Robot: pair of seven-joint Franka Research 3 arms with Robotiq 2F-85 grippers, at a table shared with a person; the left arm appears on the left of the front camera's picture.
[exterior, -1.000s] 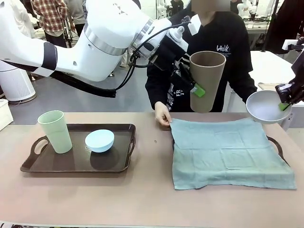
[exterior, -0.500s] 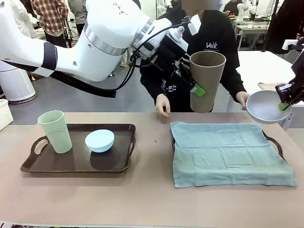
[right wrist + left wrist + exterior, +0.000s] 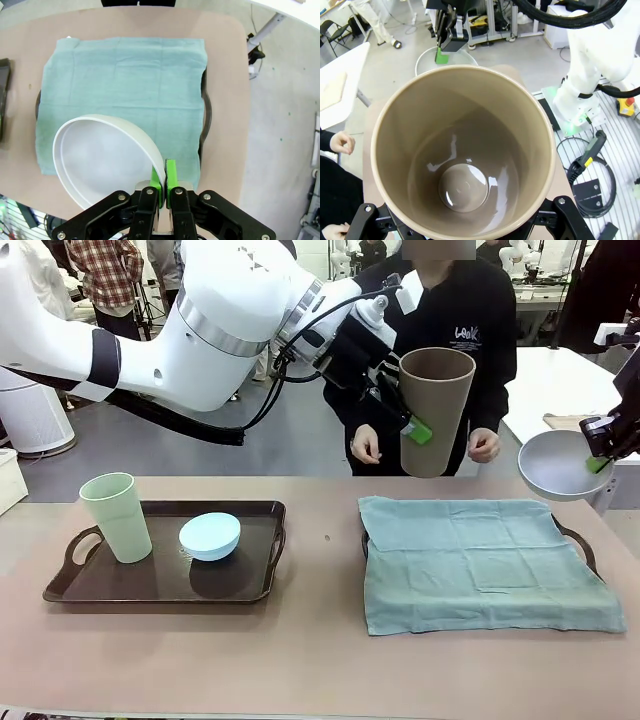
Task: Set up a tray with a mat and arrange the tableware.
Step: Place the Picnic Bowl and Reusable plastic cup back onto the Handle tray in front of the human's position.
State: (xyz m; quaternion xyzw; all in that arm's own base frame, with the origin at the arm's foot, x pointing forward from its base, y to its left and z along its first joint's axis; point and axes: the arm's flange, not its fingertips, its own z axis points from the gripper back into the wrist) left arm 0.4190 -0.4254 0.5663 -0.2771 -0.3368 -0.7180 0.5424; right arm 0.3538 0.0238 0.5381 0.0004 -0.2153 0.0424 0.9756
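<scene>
Where the grey floor of a busy workshop room meets it, a long tan table [image 3: 300, 660] spans the front view, and a person [image 3: 490, 360] stands behind its far edge. Below the right gripper [image 3: 600, 462], toward the table's middle, a teal mat [image 3: 480, 560] covers a dark tray [image 3: 585, 545] whose handles peek out at both sides. Well below the left gripper [image 3: 420, 430], back toward its own arm's side, a second brown tray [image 3: 160, 585] carries the pale green tumbler [image 3: 117, 517] and the light blue bowl [image 3: 210, 536].

The left gripper clasps the tan-brown tumbler [image 3: 436, 410] upright in the air, above the mat's far edge. The right gripper is clenched on the rim of the white bowl [image 3: 560, 465], which hangs tilted.

The left wrist view looks straight down the tumbler's glossy inside to its round bottom. The right wrist view looks down past the bowl onto most of the mat, and shows the green pads [image 3: 171, 175] pinching the thin rim from both sides.
</scene>
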